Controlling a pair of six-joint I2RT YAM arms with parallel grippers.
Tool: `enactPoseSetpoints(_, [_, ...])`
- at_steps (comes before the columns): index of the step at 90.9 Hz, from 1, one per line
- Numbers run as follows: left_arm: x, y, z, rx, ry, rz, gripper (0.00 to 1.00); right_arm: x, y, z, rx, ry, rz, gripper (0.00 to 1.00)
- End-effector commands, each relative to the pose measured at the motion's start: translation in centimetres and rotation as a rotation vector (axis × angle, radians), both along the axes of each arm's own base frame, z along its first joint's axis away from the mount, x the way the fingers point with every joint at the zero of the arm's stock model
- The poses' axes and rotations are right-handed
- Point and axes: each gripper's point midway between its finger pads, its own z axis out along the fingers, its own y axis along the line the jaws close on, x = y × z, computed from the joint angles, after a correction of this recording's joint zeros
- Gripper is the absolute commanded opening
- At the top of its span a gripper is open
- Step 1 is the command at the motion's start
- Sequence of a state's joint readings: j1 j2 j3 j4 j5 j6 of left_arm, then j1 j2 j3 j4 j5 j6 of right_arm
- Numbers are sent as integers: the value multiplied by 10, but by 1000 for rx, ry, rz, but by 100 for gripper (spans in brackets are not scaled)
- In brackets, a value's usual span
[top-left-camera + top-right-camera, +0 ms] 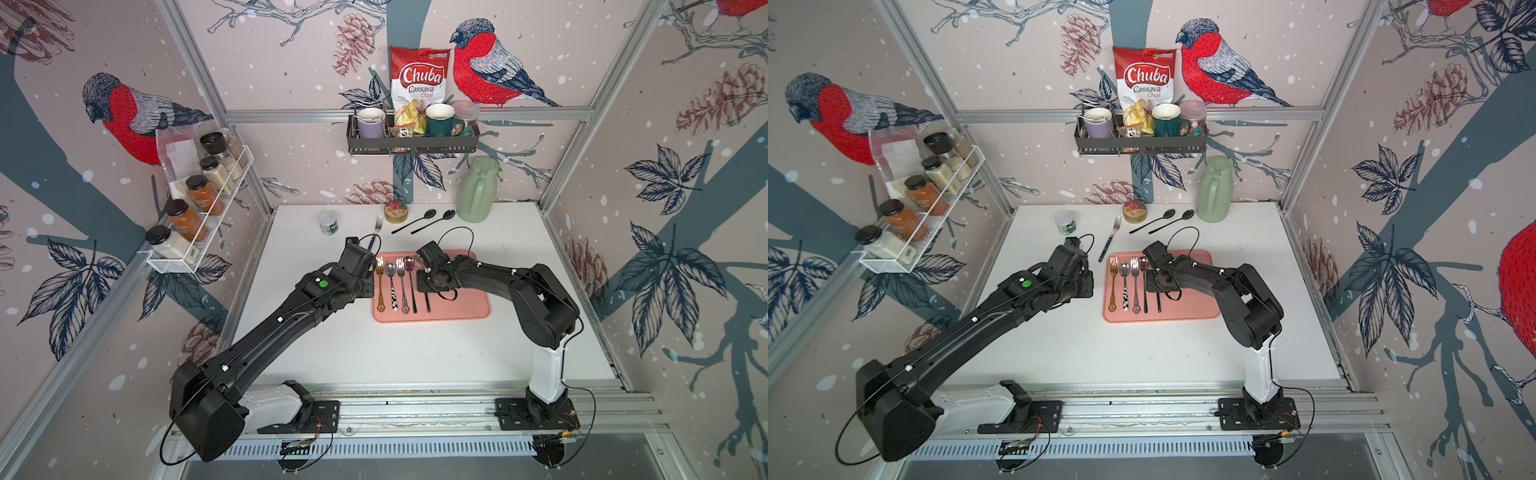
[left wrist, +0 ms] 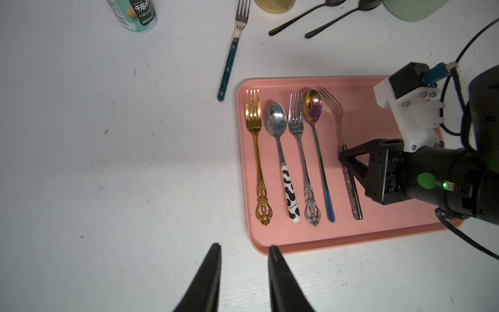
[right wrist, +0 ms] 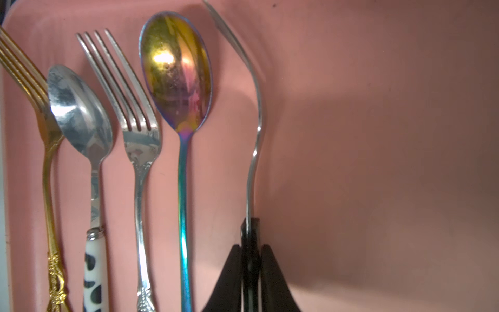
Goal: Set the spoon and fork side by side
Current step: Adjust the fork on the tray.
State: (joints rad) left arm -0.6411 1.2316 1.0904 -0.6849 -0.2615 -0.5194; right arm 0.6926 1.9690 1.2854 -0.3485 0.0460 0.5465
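A pink tray (image 2: 391, 224) holds a row of cutlery: a gold fork (image 2: 253, 127), a spoon with a black-and-white handle (image 2: 276, 121), an ornate silver fork (image 2: 297, 127) and a rainbow-tinted spoon (image 2: 312, 106). Just beyond the rainbow spoon (image 3: 175, 70), a black-handled fork (image 3: 255, 135) stands on its edge. My right gripper (image 3: 250, 247) is shut on its handle, low over the tray. My left gripper (image 2: 244, 247) is open and empty over the white table, just off the tray's near left corner.
Behind the tray, a teal-handled fork (image 1: 376, 232) and two black spoons (image 1: 415, 222) lie on the table. A round tin (image 1: 395, 211), a small jar (image 1: 329, 223) and a green jug (image 1: 478, 189) stand near the back wall. Racks hang on the walls.
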Motion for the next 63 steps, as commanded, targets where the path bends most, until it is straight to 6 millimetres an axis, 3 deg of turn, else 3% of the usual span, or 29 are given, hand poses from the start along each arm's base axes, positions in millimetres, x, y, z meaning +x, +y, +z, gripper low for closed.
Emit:
enactPoseSetpoints(1, [2,2,1,5,-10,6,31,-1,-1,3,6,6,9,6])
enactPoseSetpoints(10, [2,2,0,6,-8,5,31,-2,-1,8,55,8,15,1])
enactPoseSetpoints(28, [2,1,1,0,-7,3,31,0,-13,7,230,43,-17,1])
enactPoseSetpoints(49, [3,-1,-1,-2,1,0,31,-8,21,19,469,74,84,1])
enactPoseSetpoints(63, [1,1,0,1,-4,3,31,-6,23,13,527,90,86,2])
